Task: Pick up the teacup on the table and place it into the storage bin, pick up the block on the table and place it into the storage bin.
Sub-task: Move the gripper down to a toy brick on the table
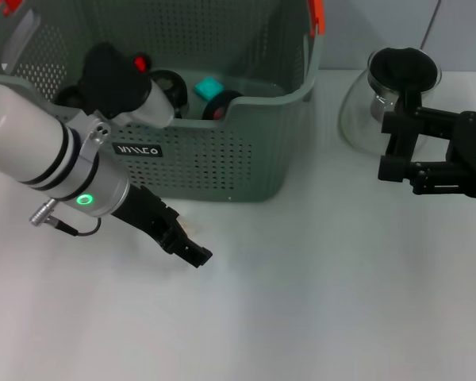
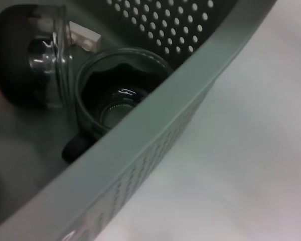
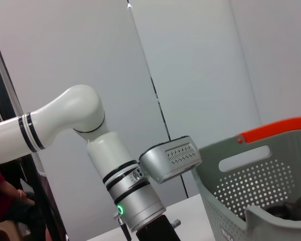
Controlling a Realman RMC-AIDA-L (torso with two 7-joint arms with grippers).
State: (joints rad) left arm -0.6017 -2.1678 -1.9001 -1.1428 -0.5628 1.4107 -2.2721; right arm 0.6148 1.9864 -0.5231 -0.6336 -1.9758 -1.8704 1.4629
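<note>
Two arms: both over the white table (image 1: pixel 301 317), the left near the bin, the right off by the pitcher.
Left hand (image 1: pixel 186 248): low above the table, just in front of the bin's front wall; black fingers angled down and away from the bin, nothing seen between them; I cannot tell whether they are spread or pressed together.
Right hand (image 1: pixel 397 151): well apart from the bin, beside the pitcher, fingers spread, holding nothing.
Bin (image 1: pixel 222 159): grey-green, perforated, orange clip at the far rim, small black label on the front wall; stands at the table's back left.
Teacup (image 2: pixel 115 95): clear glass, inside the bin close behind the front wall, looking upright with its open mouth toward the rim.
Block (image 1: pixel 209 86): teal, inside the bin, among dark round things.
Pitcher (image 1: pixel 381 103): glass with a black lid, on the table right of the bin, apart from it.
</note>
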